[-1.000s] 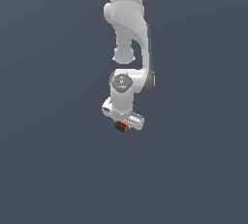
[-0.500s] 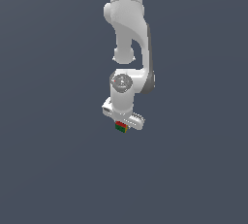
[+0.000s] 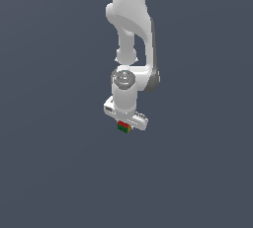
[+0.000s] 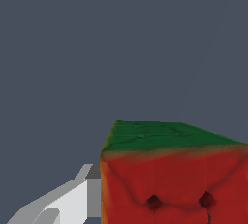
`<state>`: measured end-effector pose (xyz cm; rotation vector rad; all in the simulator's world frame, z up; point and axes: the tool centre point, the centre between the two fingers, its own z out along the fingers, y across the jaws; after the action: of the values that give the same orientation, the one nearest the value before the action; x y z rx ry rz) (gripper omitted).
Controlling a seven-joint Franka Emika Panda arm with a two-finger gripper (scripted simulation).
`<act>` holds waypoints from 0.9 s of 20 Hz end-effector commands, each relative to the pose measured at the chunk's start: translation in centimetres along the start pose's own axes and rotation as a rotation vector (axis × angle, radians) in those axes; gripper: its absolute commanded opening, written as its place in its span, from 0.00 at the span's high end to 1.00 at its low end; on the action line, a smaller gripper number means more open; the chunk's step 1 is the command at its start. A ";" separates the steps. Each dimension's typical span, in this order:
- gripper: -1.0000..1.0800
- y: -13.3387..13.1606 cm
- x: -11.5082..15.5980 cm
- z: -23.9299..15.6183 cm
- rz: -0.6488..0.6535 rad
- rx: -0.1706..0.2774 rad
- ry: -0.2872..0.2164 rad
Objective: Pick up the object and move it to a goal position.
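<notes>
A tiny cube (image 3: 124, 127) is gripped at the tip of the white gripper (image 3: 124, 125), which is pointed downward below the white arm (image 3: 131, 24) against a plain grey-blue background. The cube is seen directly under the gripper's crossbar. In the wrist view, the cube (image 4: 174, 174) is shown with a red face, a green face, and one white finger (image 4: 72, 201) pressed against its side.

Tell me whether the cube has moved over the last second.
Yes. The cube sits slightly higher in the exterior view, under the gripper; no fixed landmark exists besides the frame.
</notes>
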<state>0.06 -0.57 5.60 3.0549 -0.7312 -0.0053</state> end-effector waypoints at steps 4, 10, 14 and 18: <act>1.00 -0.2 0.3 -4.1 0.000 0.002 0.003; 1.00 -0.4 0.6 -10.2 0.001 0.001 0.003; 1.00 -0.6 0.9 -13.9 0.001 0.001 0.003; 1.00 -0.8 1.1 -16.7 0.001 0.001 0.003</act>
<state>1.39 -0.40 21.19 3.0546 -0.7331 -0.0004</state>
